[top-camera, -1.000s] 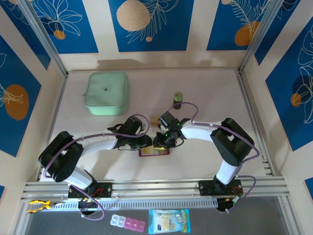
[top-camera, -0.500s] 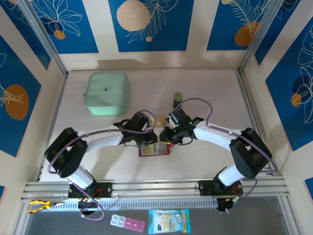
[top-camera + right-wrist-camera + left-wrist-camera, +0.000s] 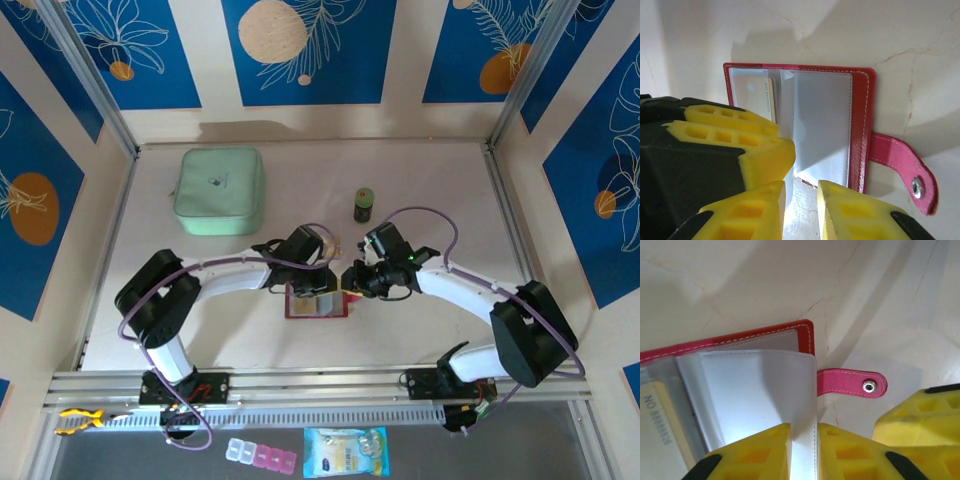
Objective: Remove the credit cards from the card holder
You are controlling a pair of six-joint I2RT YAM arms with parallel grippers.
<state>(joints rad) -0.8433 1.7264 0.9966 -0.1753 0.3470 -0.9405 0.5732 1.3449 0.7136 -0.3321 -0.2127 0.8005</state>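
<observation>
The card holder lies open on the table, dark red with clear sleeves and a pink snap tab. My left gripper hangs over its far edge, and in the left wrist view the left gripper is part open at the stitched edge of a lifted clear sleeve. My right gripper comes in from the right; the right gripper is part open with nothing between its fingers. A tan credit card with printed digits sits in a sleeve; the same credit card shows behind the left fingers.
A mint-green pouch lies at the back left. A small green-topped bottle stands just beyond the grippers. A pill box and a printed packet lie in front of the rail.
Both grippers have shifted to the right over the card holder, the left one crossing to its right half. The arms' elbows shifted to the right. The card holder stays in place.
</observation>
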